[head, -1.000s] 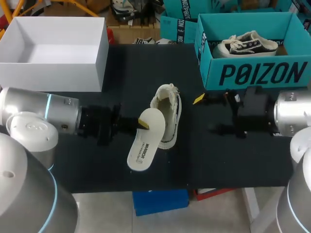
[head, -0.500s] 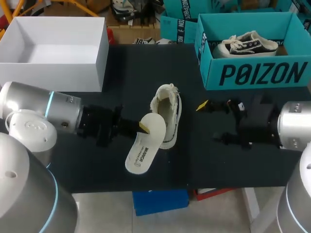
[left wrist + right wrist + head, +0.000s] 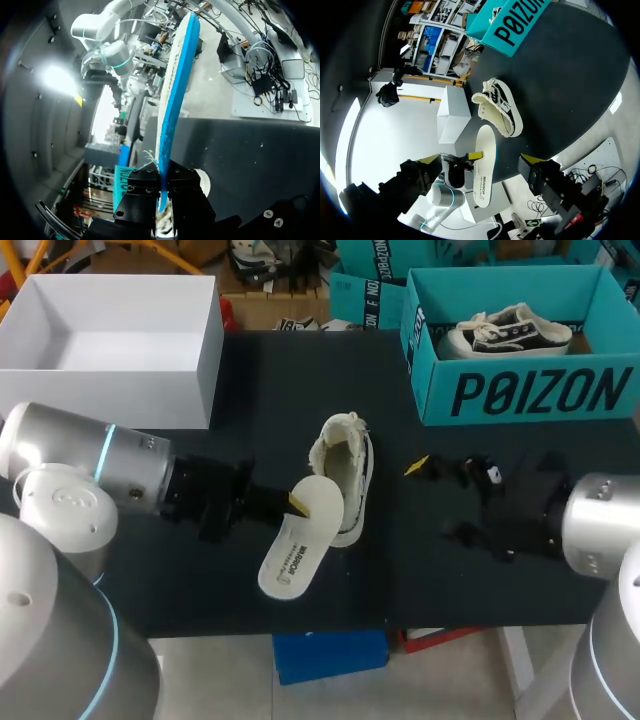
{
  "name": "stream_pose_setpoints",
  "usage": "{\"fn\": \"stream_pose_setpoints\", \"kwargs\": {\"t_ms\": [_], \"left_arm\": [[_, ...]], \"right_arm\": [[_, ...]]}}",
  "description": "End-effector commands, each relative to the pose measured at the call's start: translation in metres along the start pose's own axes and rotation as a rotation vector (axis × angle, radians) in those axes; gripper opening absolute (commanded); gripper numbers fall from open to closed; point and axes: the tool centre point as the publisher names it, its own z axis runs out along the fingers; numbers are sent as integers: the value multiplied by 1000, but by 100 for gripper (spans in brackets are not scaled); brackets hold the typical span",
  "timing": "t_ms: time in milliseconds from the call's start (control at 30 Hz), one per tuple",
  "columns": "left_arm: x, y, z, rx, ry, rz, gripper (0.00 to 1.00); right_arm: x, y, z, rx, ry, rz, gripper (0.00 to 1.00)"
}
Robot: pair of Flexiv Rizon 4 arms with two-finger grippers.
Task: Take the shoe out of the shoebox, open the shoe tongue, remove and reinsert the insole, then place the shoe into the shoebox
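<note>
tabletop (image 3: 400, 580): dark and matt, with a few pale specks.
shoe (image 3: 345, 475): cream cloth upper, fuzzy collar, smooth rubbery sole band.
insole (image 3: 295, 545): smooth pale top face; blue underside with a slight sheen.
white box (image 3: 110, 390), at 10 o'clock from the shoe: plain matt card.
teal box (image 3: 520, 390), at 2 o'clock: matt printed card.
left arm (image 3: 90, 455): satin silver shell with a soft sheen.
left end effector (image 3: 297, 502): matt black body, bright yellow plastic-looking tips.
</note>
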Motion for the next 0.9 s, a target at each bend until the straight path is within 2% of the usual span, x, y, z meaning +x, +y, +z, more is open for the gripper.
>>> {"fn": "stream_pose_setpoints", "kwargs": {"t_ms": [33,400,900], "left_arm": [[0,1,1,-3,5,-2,0],[5,3,-1,-2,-16,-35,0],[2,1,7,17,-19,-45,0]], "right_arm": [[-7,12,3,43,31,5,100],[-6,35,4,89,40,28,100],[-15,30,-5,78,10,65,100]]}}
